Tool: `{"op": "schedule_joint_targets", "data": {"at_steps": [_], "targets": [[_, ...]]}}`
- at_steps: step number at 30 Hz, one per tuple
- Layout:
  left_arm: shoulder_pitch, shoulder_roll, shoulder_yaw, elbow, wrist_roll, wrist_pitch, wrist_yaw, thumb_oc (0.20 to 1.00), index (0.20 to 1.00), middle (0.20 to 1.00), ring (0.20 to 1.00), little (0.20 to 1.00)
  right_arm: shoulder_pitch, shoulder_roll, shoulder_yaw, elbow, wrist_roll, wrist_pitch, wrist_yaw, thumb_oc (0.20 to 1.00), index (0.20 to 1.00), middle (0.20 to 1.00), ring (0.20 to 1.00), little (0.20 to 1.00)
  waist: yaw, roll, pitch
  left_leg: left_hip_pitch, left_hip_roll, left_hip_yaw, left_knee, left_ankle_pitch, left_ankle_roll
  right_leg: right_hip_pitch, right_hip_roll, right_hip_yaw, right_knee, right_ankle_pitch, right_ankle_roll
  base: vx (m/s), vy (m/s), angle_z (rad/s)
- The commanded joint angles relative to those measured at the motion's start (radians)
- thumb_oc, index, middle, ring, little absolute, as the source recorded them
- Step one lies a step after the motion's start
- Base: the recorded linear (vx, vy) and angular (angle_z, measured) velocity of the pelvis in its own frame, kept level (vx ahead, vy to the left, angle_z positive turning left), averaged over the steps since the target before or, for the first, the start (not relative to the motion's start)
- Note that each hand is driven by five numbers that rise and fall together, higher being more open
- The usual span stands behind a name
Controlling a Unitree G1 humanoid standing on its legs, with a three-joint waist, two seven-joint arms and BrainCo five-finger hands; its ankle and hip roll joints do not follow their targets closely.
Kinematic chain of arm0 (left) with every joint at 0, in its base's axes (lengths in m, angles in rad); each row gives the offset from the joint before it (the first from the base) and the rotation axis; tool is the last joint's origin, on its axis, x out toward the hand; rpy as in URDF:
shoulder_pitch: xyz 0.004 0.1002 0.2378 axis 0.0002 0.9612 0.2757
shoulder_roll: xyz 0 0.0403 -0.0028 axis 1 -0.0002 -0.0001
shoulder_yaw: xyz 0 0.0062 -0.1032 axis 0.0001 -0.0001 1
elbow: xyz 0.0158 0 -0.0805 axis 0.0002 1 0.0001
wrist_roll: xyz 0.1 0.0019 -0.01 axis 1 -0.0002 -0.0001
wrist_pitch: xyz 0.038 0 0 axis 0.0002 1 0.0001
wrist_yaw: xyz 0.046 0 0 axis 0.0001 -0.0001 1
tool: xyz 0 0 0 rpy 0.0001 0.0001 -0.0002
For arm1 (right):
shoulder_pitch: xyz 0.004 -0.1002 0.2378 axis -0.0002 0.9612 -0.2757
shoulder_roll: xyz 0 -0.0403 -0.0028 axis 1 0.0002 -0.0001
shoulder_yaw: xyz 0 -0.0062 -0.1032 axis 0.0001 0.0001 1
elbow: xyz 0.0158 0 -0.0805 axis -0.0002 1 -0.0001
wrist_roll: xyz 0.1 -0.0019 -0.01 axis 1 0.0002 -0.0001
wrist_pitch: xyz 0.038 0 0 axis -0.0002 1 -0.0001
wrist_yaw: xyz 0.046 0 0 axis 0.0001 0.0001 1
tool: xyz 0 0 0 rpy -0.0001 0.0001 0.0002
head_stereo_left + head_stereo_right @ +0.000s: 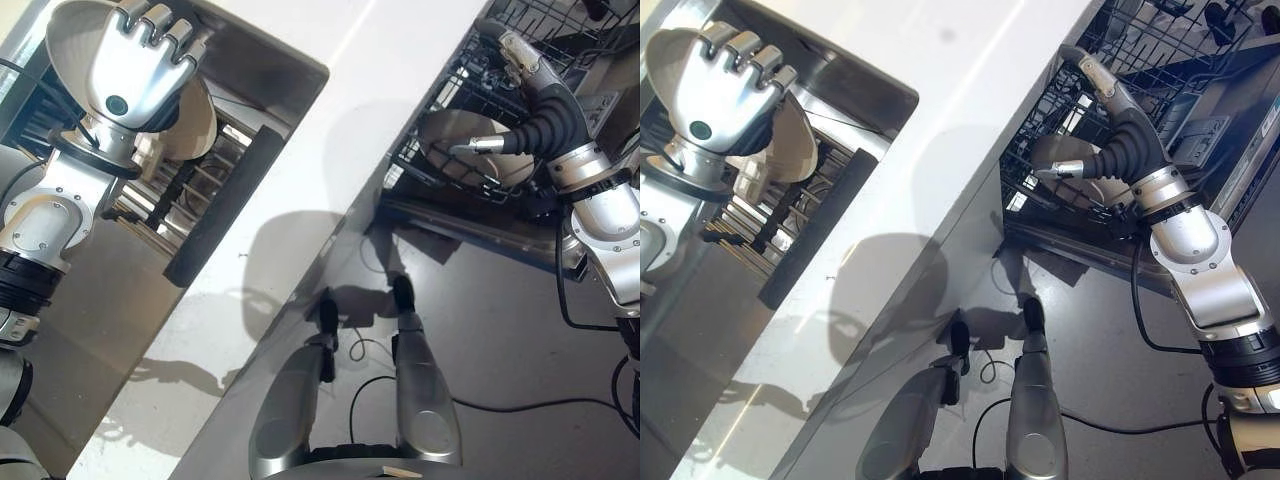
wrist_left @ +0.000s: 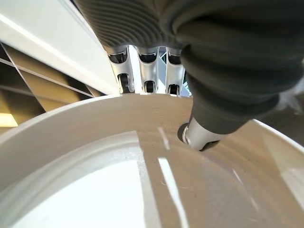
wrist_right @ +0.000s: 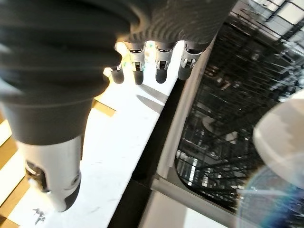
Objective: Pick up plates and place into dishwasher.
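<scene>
My left hand [image 1: 130,70] is above the sink at the upper left, shut on a white plate [image 1: 197,122]. In the left wrist view its fingers [image 2: 147,80] curl over the plate's rim [image 2: 95,123] and the thumb [image 2: 199,135] presses on the inner face. My right hand [image 1: 545,110] hangs over the black wire dishwasher rack [image 1: 560,30] at the upper right, its fingers [image 3: 159,66] relaxed and its thumb out, holding nothing. A second plate [image 1: 450,135] stands in the rack just beside and below that hand, and shows pale in the right wrist view as plate [image 3: 280,133].
A white countertop [image 1: 330,150] runs diagonally between the steel sink [image 1: 270,70] and the dishwasher. A metal drying rack [image 1: 165,190] sits in the sink under the held plate, beside a dark bar [image 1: 225,200]. Grey floor lies below the open dishwasher.
</scene>
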Motion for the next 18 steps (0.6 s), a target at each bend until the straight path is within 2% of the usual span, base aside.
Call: {"op": "schedule_joint_targets", "data": {"at_steps": [1,10,14,18], "targets": [[0.021,0.008,0.042,0.008,-0.003,0.025,0.015,0.2,0.2,0.2,0.2,0.2,0.019,-0.058,-0.055,-0.044,0.03,-0.022,0.006,1.0,1.0,1.0,1.0,1.0,-0.024,0.004,-0.071,-0.014,-0.02,-0.031,-0.005,0.016,-0.017,0.026,-0.059,-0.05,0.019,-0.022,0.001,0.02,0.038,0.01],[0.08,0.008,0.07,0.007,-0.022,0.045,0.029,0.2,0.2,0.2,0.2,0.2,0.047,-0.077,-0.074,-0.05,0.041,-0.022,0.044,1.0,1.0,1.0,1.0,1.0,-0.03,0.018,-0.102,0.011,-0.025,-0.03,-0.017,0.015,-0.022,0.042,-0.065,-0.049,0.019,-0.03,0.001,0.03,0.051,0.01],[0.117,0.004,0.107,0.021,-0.102,0.116,0.091,0.2,0.2,0.2,0.2,0.2,0.053,-0.08,-0.079,-0.051,0.049,-0.017,0.05,1.0,1.0,1.0,1.0,1.0,-0.024,0.018,-0.12,0.024,-0.026,-0.031,-0.02,0.013,-0.022,0.053,-0.068,-0.052,0.022,-0.037,0.0,0.01,0.008,0.0],[0.169,-0.006,0.191,0.03,-0.184,0.18,0.208,0.2,0.2,0.2,0.2,0.2,0.075,-0.066,-0.093,-0.058,0.043,-0.021,0.052,1.0,1.0,1.0,1.0,1.0,-0.012,0.012,-0.135,0.038,-0.026,-0.037,-0.023,0.01,-0.022,0.072,-0.072,-0.061,0.022,-0.047,-0.002,0.0,0.0,0.0]]}}
